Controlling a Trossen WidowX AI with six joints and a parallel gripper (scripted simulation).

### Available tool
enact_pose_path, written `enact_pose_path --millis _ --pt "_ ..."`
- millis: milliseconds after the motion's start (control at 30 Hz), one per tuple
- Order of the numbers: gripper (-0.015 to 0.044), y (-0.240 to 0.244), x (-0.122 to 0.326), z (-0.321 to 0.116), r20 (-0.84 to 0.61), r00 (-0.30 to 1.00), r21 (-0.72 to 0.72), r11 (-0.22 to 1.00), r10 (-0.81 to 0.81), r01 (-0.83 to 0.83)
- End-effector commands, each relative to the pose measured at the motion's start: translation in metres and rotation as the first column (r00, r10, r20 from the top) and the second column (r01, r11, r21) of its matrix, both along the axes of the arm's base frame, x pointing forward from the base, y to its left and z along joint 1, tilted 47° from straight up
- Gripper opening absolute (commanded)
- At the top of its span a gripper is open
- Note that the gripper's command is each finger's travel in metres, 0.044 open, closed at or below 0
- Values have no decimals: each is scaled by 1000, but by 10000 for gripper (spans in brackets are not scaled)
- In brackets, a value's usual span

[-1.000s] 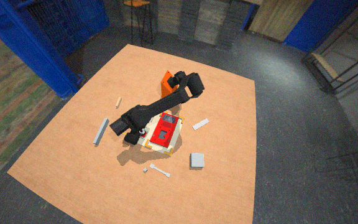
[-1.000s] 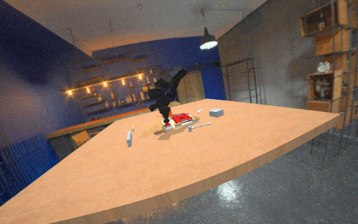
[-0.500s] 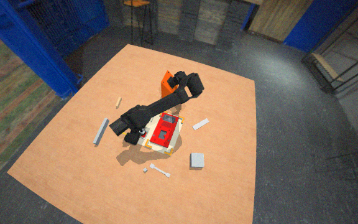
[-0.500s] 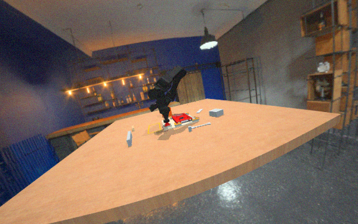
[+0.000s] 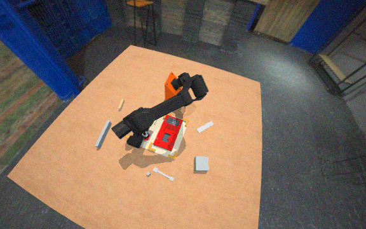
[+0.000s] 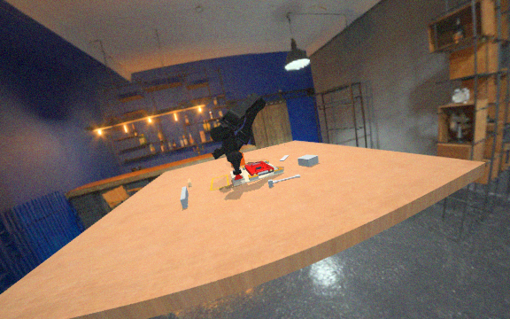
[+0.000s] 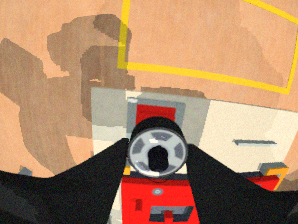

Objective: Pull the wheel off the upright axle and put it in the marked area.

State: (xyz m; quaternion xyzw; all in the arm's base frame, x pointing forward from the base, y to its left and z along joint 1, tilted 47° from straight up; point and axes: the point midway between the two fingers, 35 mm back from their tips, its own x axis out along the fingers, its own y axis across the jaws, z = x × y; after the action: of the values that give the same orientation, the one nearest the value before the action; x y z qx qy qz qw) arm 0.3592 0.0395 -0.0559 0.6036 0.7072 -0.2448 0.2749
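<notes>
While the black fingers of the gripper [image 7: 157, 163] are clamping the grey wheel [image 7: 157, 149] from both sides, it is sitting over the red-and-white base [image 7: 162, 205], with the yellow-outlined marked area [image 7: 206, 32] lying beyond on the table [image 7: 53, 3].

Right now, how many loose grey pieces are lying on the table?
5: a long bar left of the hand, a flat strip right of the red base, a block, a dumbbell-shaped rod and a tiny cube. The arm may hide more.
</notes>
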Motion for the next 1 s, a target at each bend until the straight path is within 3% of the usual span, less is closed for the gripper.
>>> enact_pose_path --millis 0,967 --pt "0 -11 2 8 2 1000 -6 1000 -18 18" --pt "0 -18 3 14 2 1000 -5 1000 -20 20"
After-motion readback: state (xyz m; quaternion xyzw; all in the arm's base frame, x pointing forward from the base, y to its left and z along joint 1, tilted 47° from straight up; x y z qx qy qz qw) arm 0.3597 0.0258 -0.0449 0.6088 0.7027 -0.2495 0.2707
